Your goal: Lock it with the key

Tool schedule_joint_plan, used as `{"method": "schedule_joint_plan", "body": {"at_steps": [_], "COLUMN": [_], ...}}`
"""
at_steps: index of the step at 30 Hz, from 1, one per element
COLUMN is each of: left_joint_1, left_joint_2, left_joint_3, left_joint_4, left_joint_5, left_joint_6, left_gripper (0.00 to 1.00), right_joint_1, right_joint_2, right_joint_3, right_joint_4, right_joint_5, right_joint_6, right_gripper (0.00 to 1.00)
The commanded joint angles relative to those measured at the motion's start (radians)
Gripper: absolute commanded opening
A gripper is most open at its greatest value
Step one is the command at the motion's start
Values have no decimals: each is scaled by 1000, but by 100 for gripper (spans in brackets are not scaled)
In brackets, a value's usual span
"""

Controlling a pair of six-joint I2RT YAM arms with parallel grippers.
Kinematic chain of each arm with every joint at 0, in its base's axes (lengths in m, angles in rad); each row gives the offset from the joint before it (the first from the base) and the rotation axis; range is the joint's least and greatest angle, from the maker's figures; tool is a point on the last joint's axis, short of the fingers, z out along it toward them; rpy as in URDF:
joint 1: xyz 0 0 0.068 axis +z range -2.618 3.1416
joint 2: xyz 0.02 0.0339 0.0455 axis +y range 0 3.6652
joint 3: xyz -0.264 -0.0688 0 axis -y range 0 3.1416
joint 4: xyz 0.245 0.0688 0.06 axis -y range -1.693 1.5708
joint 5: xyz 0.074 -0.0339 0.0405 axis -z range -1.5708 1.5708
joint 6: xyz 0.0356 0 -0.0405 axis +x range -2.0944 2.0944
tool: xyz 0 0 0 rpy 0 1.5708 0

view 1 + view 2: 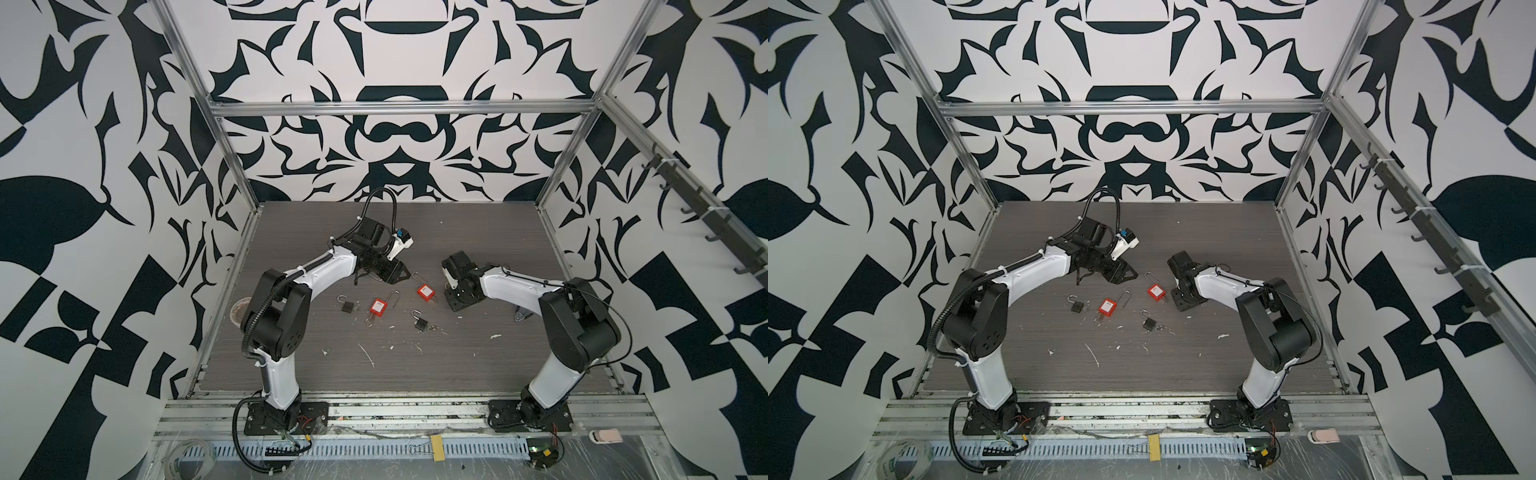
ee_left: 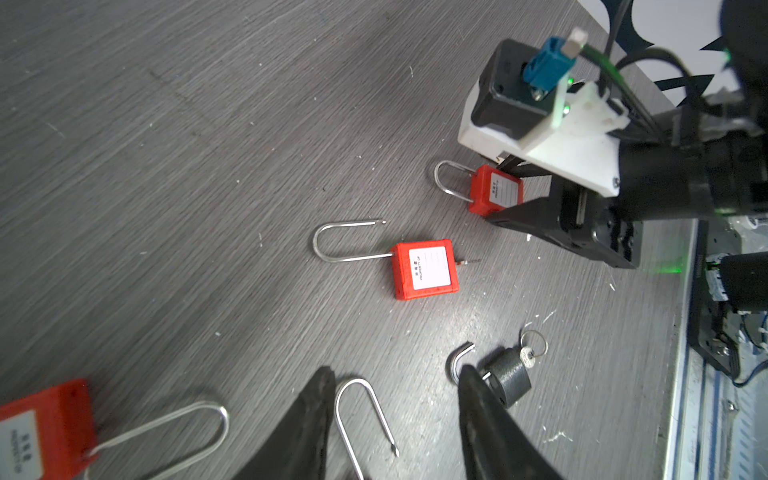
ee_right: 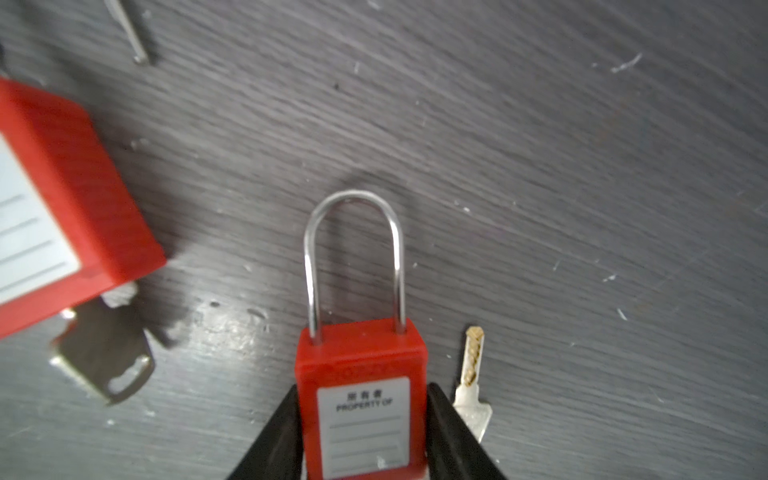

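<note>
Black-and-white patterned walls box in a dark grey wood-grain table, flecked w/ white scraps. The task lock is a red padlock. It lies label up at approx mid-depth, a bit right of ctr, just left of the right arm's wrist. The right fingers press its body from both sides and hold it, w/ a gap about as wide as the body. Its steel shackle has both legs down in the body. The white label reads PROPERTY OF. A brass-and-silver key lies flat on the table just beside the body, not in the lock, w/ its head next to one finger.

The left fingers hang further left and farther back, a middling way apart, holding nothing.

Further left lies a second red padlock w/ a long shackle. A small black padlock sits left of that. The other black padlock lies nearer the front btwn the two red ones, shackle popped open, w/ a key ring at its base.
</note>
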Motion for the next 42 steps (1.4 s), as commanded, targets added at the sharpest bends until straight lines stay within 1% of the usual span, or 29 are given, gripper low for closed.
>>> {"method": "schedule_joint_plan", "body": {"at_steps": [1,11,17,20,21,23,27,29,33,38,42], "left_joint_1": [8,10,14,19,22,31,59,80,114,121,123], "left_joint_2": [-49,-74,-96,-114,-123,-149,-220,-278,-383,-477,-530], "left_joint_3": [-27,-61,-71,-76,-81,-100,-159,-209,-306,-376,-418], "left_joint_4": [-5,-9,-8,-6,-2,14,61,106,182,174,173], "left_joint_5": [-7,-15,-19,-20,-19,-9,-1,-4,-16,-52,-74], "left_joint_6": [2,-3,-4,-11,-16,-35,-90,-129,-188,-194,-196], "left_gripper": [50,50,50,50,50,50,50,50,51,51,51], "right_joint_1": [-3,-3,-3,-3,-2,2,19,39,77,80,79], "right_joint_2": [-19,-47,-89,-130,-145,-180,-210,-196,-137,-13,70], "right_joint_3": [30,25,17,30,36,36,26,43,93,202,266], "right_joint_4": [-55,-117,-111,-118,-123,-97,-11,22,73,45,23], "right_joint_5": [-5,-22,-16,10,32,33,-95,-140,-178,-216,-224], "right_joint_6": [31,42,50,37,23,-11,-99,-143,-214,-242,-263], "right_gripper": [43,41,52,54,55,56,59,61,64,70,72]}}
